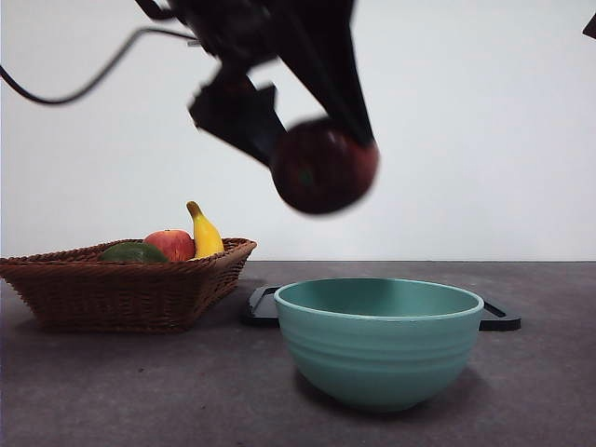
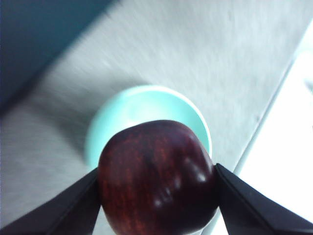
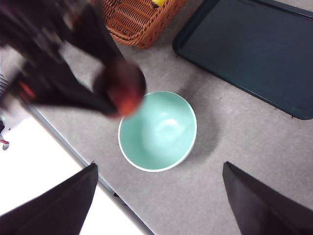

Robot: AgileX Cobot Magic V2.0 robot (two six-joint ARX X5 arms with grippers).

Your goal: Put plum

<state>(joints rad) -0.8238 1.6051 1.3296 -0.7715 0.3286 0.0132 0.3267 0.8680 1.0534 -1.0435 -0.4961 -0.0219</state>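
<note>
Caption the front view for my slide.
Left gripper carries the plum above the teal bowl, beside a fruit basket.

The plum (image 1: 323, 166) and left hand (image 1: 312, 149) are motion-blurred; the tray (image 1: 498, 319) hides behind the bowl (image 1: 377, 340).

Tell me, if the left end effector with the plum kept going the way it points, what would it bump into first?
Probably the green bowl: the left end effector, shut on the plum, points down toward it, though depth is unclear.

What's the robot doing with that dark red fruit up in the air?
The left gripper is holding the plum in the air above the teal bowl, which has nothing in it yet. The right gripper is open and waits higher up, holding nothing. An apple, a banana and a green fruit sit in the wicker basket nearby.
</note>
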